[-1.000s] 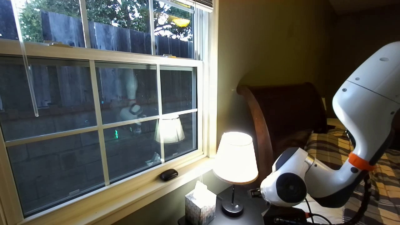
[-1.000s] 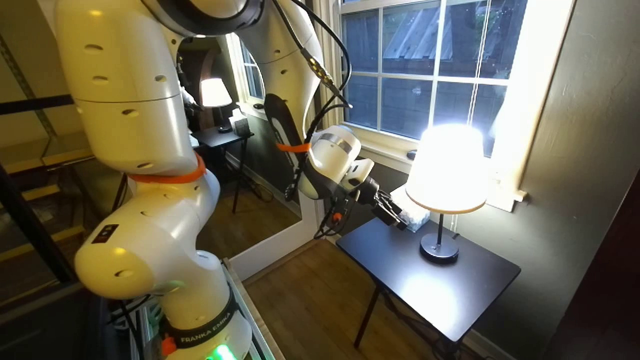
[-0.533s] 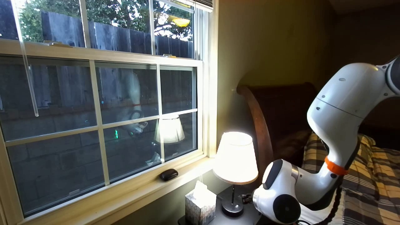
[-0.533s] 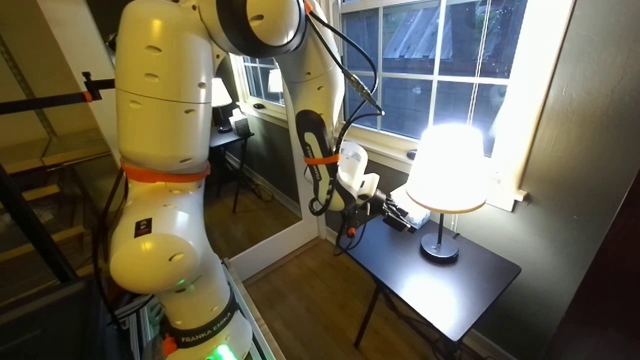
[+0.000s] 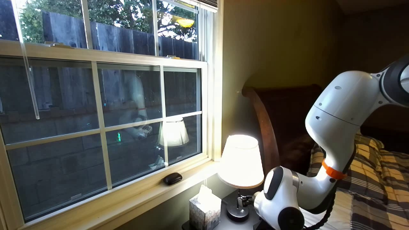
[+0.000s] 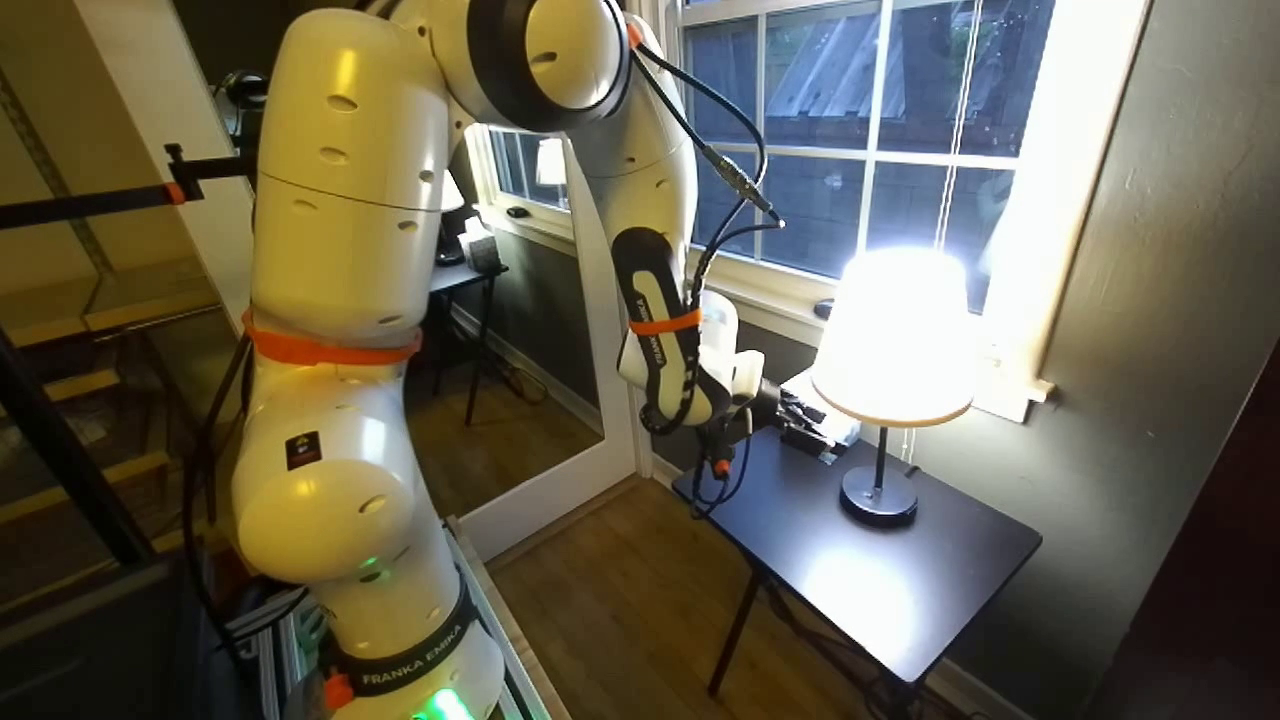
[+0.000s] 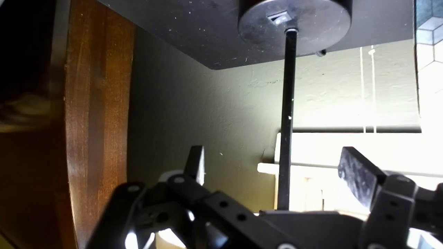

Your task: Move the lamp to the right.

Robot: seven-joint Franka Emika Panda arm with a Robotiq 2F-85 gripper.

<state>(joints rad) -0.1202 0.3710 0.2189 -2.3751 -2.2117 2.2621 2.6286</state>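
Lamp [image 6: 893, 345]: one, lit, with cream-white conical shade [image 5: 241, 163]; upright on the dark table [image 6: 780, 515], in both exterior views.
Base [image 7: 304, 24]: round, dark, at the top of your wrist view; small switch [image 7: 279, 17] on its upper face.
Stem [image 7: 287, 117]: thin, dark, straight.
Gripper [image 7: 275, 166]: yours, close to the stem; fingers [image 7: 360, 174] spread wide, the stem showing across the gap between them in your wrist view. Neither finger touches it.
Tissue box [image 5: 206, 212]: geometric-patterned, just beside the lamp on the same table; in an exterior view you see it partly hidden behind the gripper.
Windowsill [image 5: 137, 201]: pale, bearing a black mouse-shaped object [image 5: 172, 178].
Window [image 5: 127, 59]: white-framed, above the sill; its glass gives you a dimmer reflection [image 5: 174, 132] of the lamp.
Headboard [image 5: 289, 115]: dark wood, behind the lamp in an exterior view.
Bedding [image 5: 370, 156]: plaid, beyond your white arm [image 5: 338, 105].
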